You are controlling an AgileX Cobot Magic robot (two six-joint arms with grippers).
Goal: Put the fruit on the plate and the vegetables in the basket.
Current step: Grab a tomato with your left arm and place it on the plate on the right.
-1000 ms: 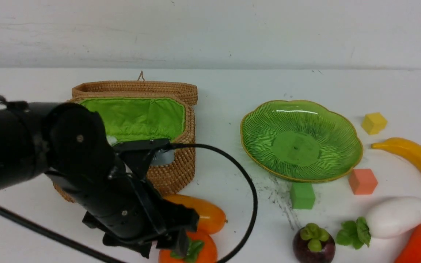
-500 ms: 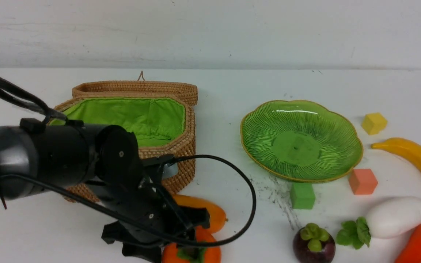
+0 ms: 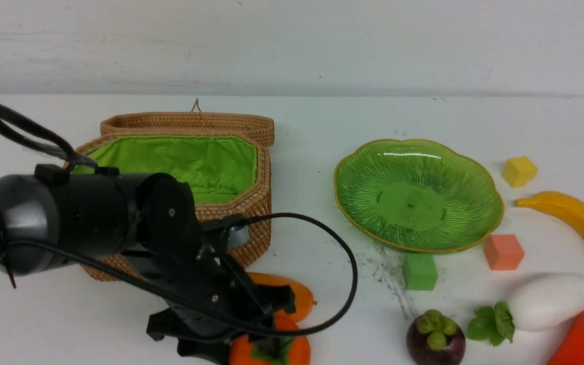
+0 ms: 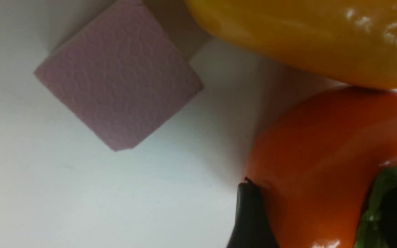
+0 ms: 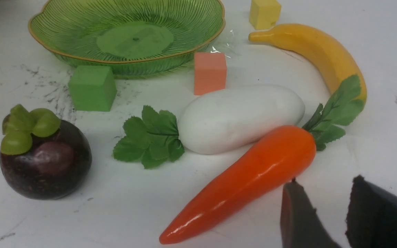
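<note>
**Layout.** The basket (image 3: 257, 223) (lid laid back, green lining exposed) stands on the left of the table. The plate (image 3: 474, 172) lies well apart to its right and is bare. The persimmon (image 4: 322, 137) sits at the near edge in front of the basket, against the mango (image 3: 299, 296).

**End effectors.** The left gripper (image 4: 322, 217) straddles the persimmon, with one finger at its flank and the other over the leaf cap. Whether they press it cannot be told. The right gripper (image 5: 324, 187) hangs parted and empty near the carrot (image 5: 253, 168).

**Handling.** The glossy skin suggests a rigid, light, slippery shell. Take hold across the widest flanks, below the cap, since the leaves will probably yield and give poor purchase.

**Surface and room.** The white table (image 3: 312, 152) is smooth, so round fruit may slide. Black scuff marks (image 3: 388, 268) lie before the plate, and a plain white wall (image 3: 292, 45) stands behind. A pink cube (image 4: 115, 79) lies near the persimmon without touching it.
</note>
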